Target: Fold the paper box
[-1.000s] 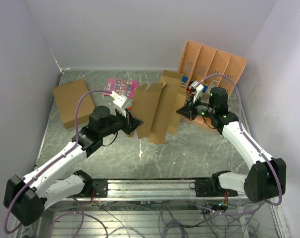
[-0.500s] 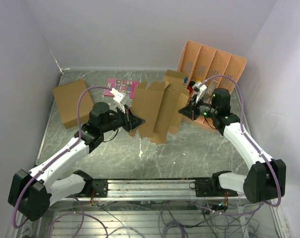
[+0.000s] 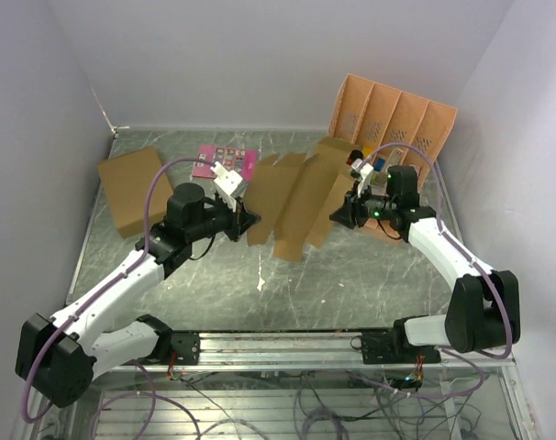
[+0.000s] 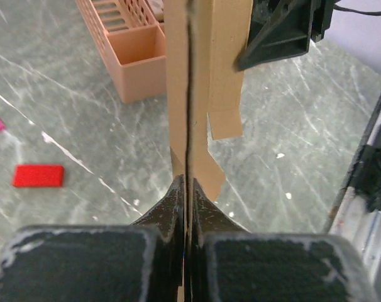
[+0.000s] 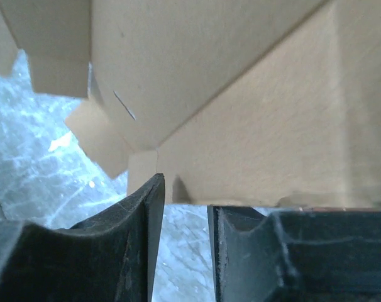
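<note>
Over the middle of the marble worktop [image 3: 370, 275], your left gripper [image 4: 185, 189] pinched the paper box [image 3: 292, 197] aloft for folding; your right gripper [image 5: 184, 195] stood parted beside it, gripping nothing.

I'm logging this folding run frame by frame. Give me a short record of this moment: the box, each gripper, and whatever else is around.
paper box: creased cut-out sheet, not yet formed into a carton, held up between the two arms
left gripper: shut on the sheet's near edge
right gripper: jaws apart at the sheet's opposite edge, not pinching it
other items: larger cardboard box, pink card, orange divided rack
</note>
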